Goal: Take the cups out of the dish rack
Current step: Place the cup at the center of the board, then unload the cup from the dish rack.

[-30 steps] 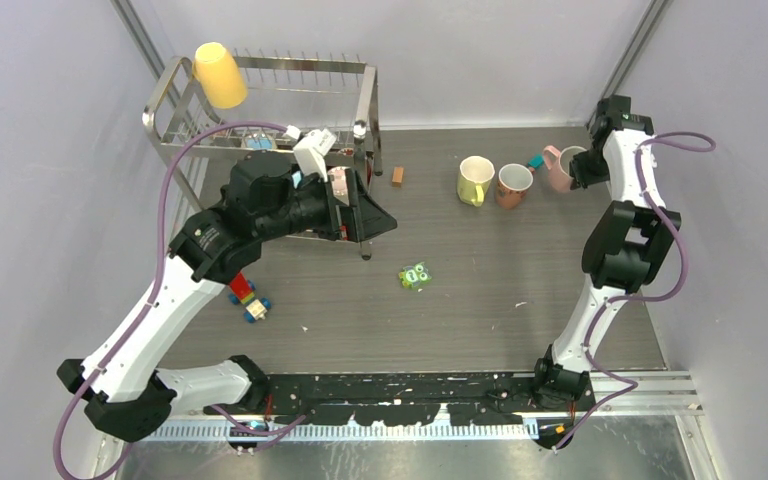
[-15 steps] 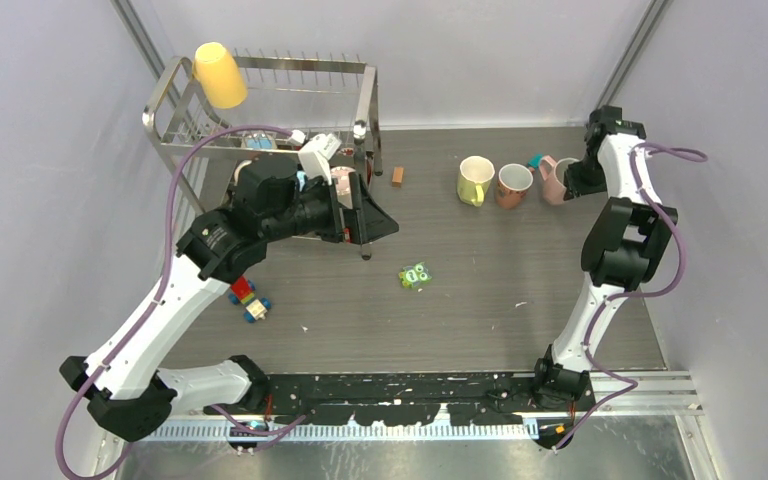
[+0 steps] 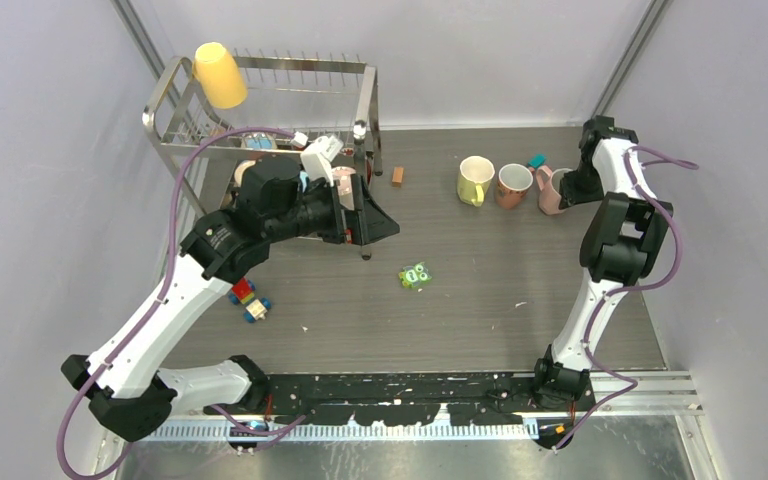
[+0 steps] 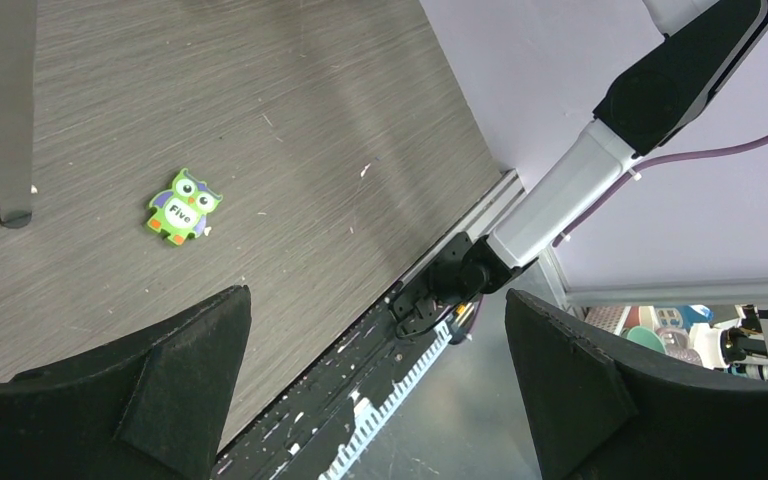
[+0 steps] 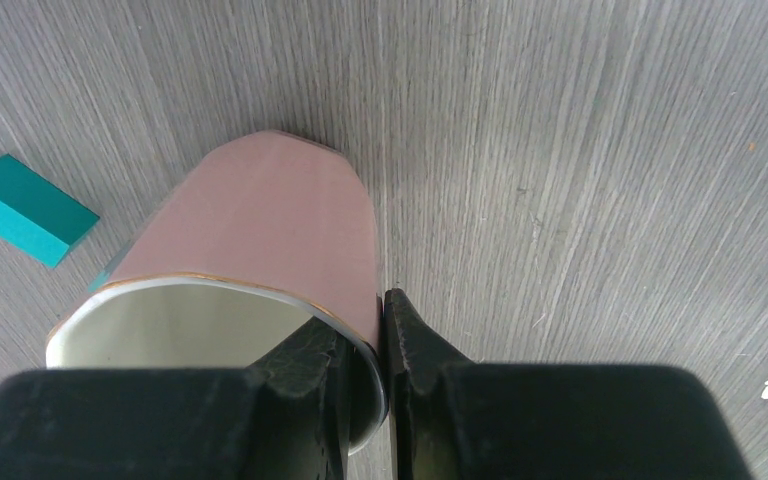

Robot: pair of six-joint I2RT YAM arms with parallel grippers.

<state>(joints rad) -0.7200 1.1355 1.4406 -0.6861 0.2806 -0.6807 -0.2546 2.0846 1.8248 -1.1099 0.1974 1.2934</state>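
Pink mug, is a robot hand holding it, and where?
Yes. The right gripper pinches the pink mug by its rim, one finger inside, one outside.

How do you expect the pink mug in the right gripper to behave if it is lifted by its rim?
The pink mug looks rigid and glazed, so it may slip in the right gripper. Pinched on one wall only, it would probably tilt. It seems breakable if dropped.

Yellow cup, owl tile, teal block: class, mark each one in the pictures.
yellow cup (image 3: 220,78), top external view, its side wall.
owl tile (image 4: 182,208), left wrist view, the owl's belly.
teal block (image 5: 25,209), right wrist view, its top face.
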